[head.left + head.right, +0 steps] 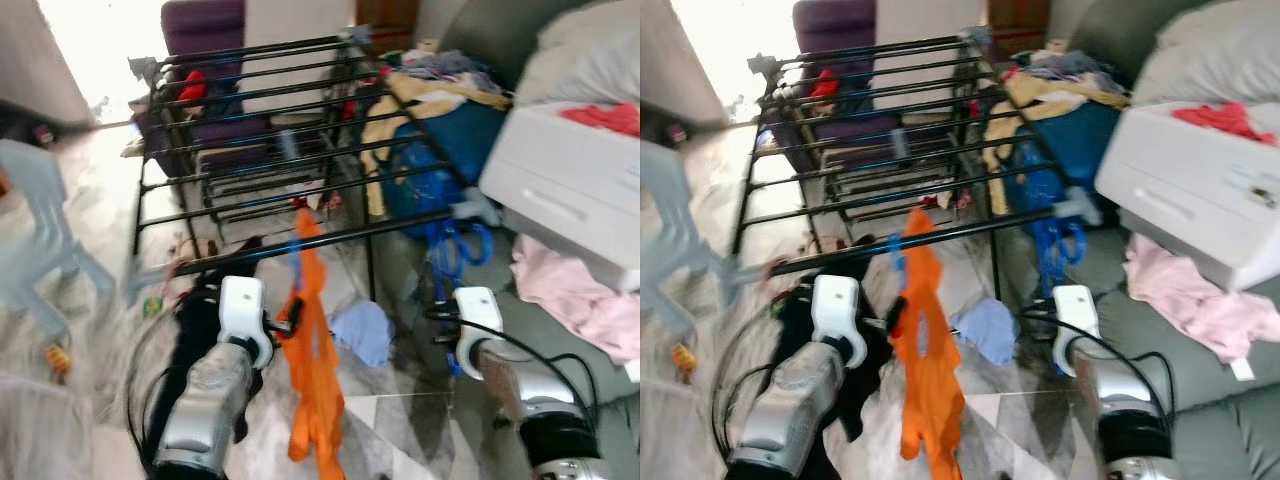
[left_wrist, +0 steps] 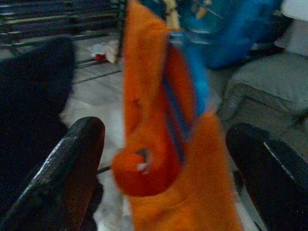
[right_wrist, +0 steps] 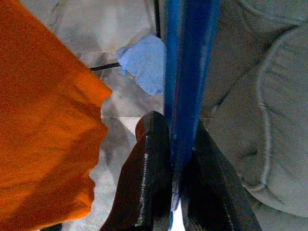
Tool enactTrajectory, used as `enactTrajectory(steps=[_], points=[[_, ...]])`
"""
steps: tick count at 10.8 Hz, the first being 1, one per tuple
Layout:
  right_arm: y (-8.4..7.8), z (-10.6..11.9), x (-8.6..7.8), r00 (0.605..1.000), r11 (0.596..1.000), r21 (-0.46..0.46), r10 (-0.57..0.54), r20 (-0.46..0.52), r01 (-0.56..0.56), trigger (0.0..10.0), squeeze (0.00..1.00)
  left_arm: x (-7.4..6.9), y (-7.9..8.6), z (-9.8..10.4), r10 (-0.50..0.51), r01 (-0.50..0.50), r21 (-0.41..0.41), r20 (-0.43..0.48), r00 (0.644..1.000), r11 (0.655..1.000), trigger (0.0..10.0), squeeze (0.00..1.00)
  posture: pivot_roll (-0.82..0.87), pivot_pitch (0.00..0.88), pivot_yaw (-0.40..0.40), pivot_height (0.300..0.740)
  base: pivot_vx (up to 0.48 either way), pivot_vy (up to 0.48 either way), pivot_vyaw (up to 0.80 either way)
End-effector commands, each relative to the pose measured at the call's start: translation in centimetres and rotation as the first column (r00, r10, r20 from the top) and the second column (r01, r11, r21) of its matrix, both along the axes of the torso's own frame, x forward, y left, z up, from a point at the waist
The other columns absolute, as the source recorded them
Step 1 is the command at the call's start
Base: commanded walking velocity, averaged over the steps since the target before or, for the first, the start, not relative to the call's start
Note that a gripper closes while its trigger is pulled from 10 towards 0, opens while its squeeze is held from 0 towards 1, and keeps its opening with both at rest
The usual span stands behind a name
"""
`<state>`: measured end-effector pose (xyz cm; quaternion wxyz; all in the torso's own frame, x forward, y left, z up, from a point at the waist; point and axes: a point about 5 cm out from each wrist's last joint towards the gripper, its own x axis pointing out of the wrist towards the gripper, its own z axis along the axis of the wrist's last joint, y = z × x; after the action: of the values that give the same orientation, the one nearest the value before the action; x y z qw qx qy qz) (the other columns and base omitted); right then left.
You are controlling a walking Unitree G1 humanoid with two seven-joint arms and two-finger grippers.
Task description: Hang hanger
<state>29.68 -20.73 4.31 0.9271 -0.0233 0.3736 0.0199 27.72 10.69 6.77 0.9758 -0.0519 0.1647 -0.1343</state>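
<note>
Right gripper point(image 3: 175, 159) fingers clamped on blue hanger point(image 3: 187, 72), near sofa point(image 3: 260, 120). Left gripper point(image 2: 163, 159) wide open, holding nothing, around orange garment point(image 2: 159, 125) hanging from drying rack point(image 1: 300, 160) front bar.

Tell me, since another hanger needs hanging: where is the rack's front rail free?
Free: the front rail between the orange garment and the blue hangers that the right claw grips. Crowded: left of the orange garment, where black clothing hangs by the left claw.
</note>
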Motion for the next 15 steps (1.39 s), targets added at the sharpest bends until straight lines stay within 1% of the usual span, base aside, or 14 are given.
enactTrajectory(steps=[1,2,3,4,6,7,8,9,10,11,12,13,14,15], points=[[0.1,1.1,0.9,1.000,1.000,0.022,-0.012,0.023,0.012,10.0,0.00,0.1,0.1,0.0,-0.005,0.005,0.010,-0.005,1.000,1.000,10.0,0.00,-0.10,0.000,0.063,0.740,0.000,0.000,0.00],[0.2,1.8,1.8,1.000,0.998,0.054,0.021,0.007,-0.021,10.0,0.00,0.1,0.1,0.0,-0.008,0.008,0.010,-0.006,1.000,1.000,10.0,0.00,-0.10,0.000,0.063,0.740,0.000,0.000,0.00],[0.1,1.7,2.0,0.998,0.998,0.056,0.029,-0.056,-0.025,10.0,0.00,0.1,0.1,0.0,-0.010,0.010,0.011,-0.009,1.000,1.000,10.0,0.00,-0.10,0.000,0.062,0.740,0.000,0.000,0.00],[0.5,1.7,2.2,0.996,0.996,0.077,0.059,-0.066,-0.053,10.0,0.00,0.1,0.0,0.0,-0.012,0.012,0.012,-0.011,1.000,1.000,10.0,0.00,-0.09,0.000,0.058,0.740,0.000,0.000,0.00],[2.0,2.2,2.6,0.990,0.989,0.049,0.140,-0.032,-0.138,10.0,0.00,0.0,-0.2,0.3,-0.017,0.017,-0.009,0.002,1.000,1.000,10.0,0.00,-0.09,0.000,0.045,0.740,0.000,0.000,0.00],[2.1,2.3,2.6,0.990,0.990,0.008,0.139,-0.009,-0.139,10.0,0.00,0.0,-0.7,0.7,-0.030,0.030,-0.050,0.013,0.999,0.998,10.0,0.00,-0.08,0.000,0.045,0.740,0.000,0.000,0.00],[1.9,2.1,2.4,0.992,0.992,-0.013,0.122,0.007,-0.122,10.0,0.00,0.0,-0.8,0.7,-0.035,0.035,-0.044,0.014,0.999,0.998,10.0,0.00,-0.08,0.000,0.045,0.740,0.000,0.000,0.00],[1.5,2.1,2.3,0.997,0.997,-0.032,0.073,0.039,-0.072,10.0,0.00,0.0,-0.8,0.7,-0.034,0.035,-0.043,0.013,0.999,0.998,10.0,0.00,-0.08,0.000,0.045,0.740,0.000,0.000,0.00],[0.6,2.9,2.2,0.991,0.992,-0.126,0.006,0.135,0.011,10.0,0.00,0.1,-0.7,0.7,-0.035,0.036,-0.037,0.016,0.999,0.999,10.0,0.00,-0.08,0.000,0.045,0.740,0.000,0.000,0.00],[-0.1,3.2,1.7,0.980,0.979,-0.182,-0.056,0.192,0.092,10.0,0.00,0.1,-0.8,0.7,-0.038,0.039,-0.037,0.018,0.999,0.999,10.0,0.00,-0.08,0.000,0.045,0.740,0.000,0.000,0.00],[-0.4,3.0,0.9,0.969,0.965,-0.211,-0.109,0.224,0.157,10.0,0.00,0.1,-1.0,0.8,-0.049,0.050,-0.041,0.025,0.998,0.998,10.0,0.00,-0.08,0.000,0.045,0.740,0.000,0.000,0.00],[0.0,2.4,-0.2,0.966,0.960,-0.217,-0.124,0.225,0.174,10.0,0.00,0.0,-1.4,1.1,-0.071,0.073,-0.050,0.048,0.996,0.996,10.0,0.00,-0.08,0.000,0.045,0.740,0.000,0.000,0.00],[0.6,1.8,-1.5,0.968,0.963,-0.215,-0.114,0.223,0.163,10.0,0.00,0.0,-1.6,1.4,-0.089,0.094,-0.068,0.066,0.994,0.993,10.0,0.00,-0.10,0.000,0.051,0.740,0.000,0.000,0.00],[1.1,0.9,-2.4,0.982,0.972,-0.202,-0.090,0.164,0.123,10.0,0.00,-0.1,-1.6,1.4,-0.087,0.092,-0.073,0.063,0.994,0.993,10.0,0.00,-0.10,0.000,0.052,0.740,0.000,0.000,0.00]])
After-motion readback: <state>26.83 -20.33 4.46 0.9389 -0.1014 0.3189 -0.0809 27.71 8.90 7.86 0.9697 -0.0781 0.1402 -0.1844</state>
